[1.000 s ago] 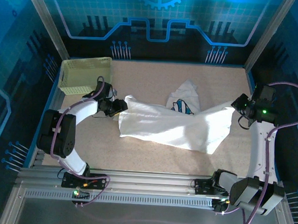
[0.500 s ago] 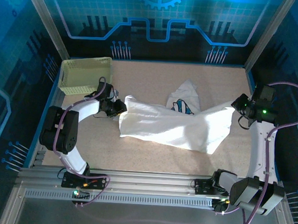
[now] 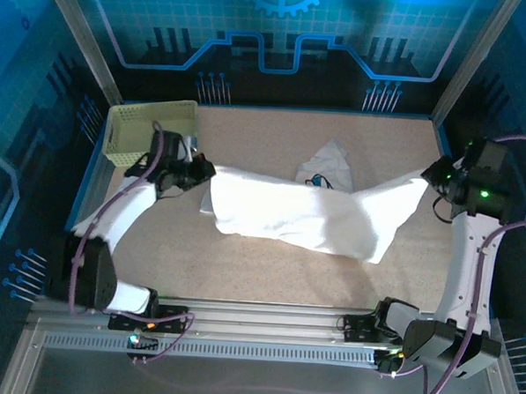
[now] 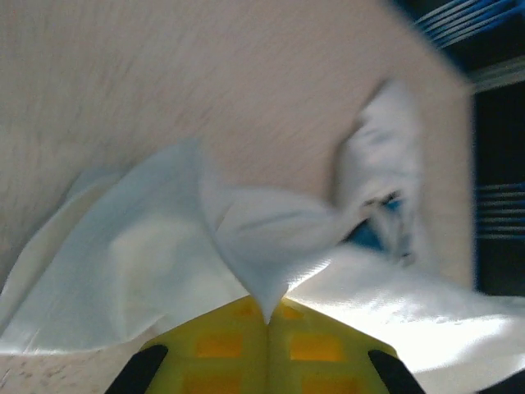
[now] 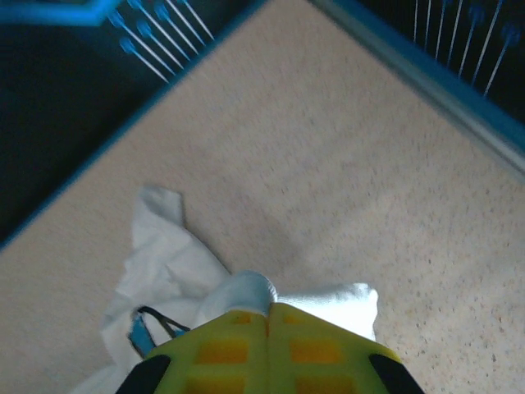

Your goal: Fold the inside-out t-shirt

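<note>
T-shirt [image 3: 297, 215] tauter (ends in both jaws)

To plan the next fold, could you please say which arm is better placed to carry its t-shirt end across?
Probably right: the right claw pinches the narrower end of the t-shirt, well away from the basket that crowds the left claw.

A beige table [image 3: 268, 259] bears the t-shirt [image 3: 289, 212] and a basket [image 3: 148, 125].
</note>
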